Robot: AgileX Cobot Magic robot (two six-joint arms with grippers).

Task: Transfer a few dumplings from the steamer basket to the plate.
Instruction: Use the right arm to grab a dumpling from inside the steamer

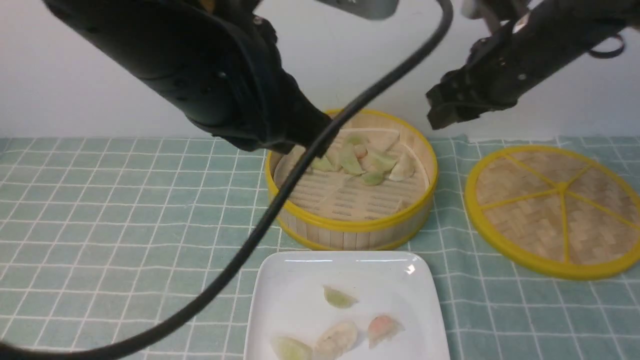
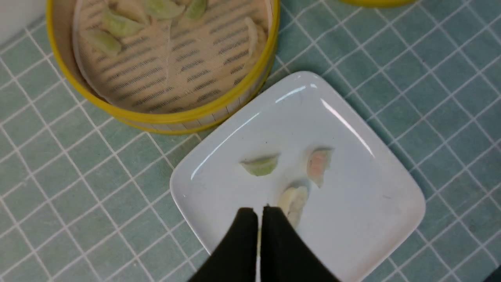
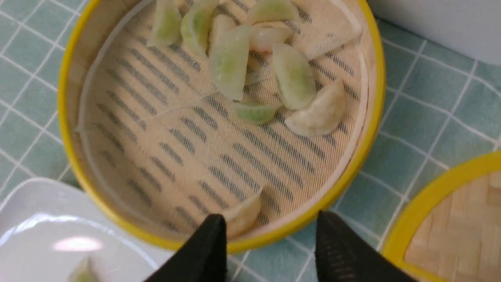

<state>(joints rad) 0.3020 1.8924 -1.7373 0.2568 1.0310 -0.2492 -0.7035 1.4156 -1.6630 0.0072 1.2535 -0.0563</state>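
**Front and wrist views of a two-armed transfer scene.** The steamer basket is set upright on a green checked cloth, close to the back wall. Most of its dumplings are heaped toward the far side, green and cream ones mixed. The slatted floor toward the robot is largely bare. One cream dumpling is seen apart from the heap, lying on the floor against the wall at the near right.

The plate is placed just in front of the basket, on the robot's side; whether the two touch cannot be told. Four pieces are laid on it: a green dumpling near the centre, a pinkish dumpling, a cream-white dumpling, and a second green one at the near edge.

The left gripper is held above the plate, its jaws pressed together with nothing seen gripped. The right gripper is held above the basket's near right rim, its jaws spread wide and empty. The lone cream dumpling lies just beside one finger.

A flat woven lid is laid on the cloth to the right of the basket, apart from it.
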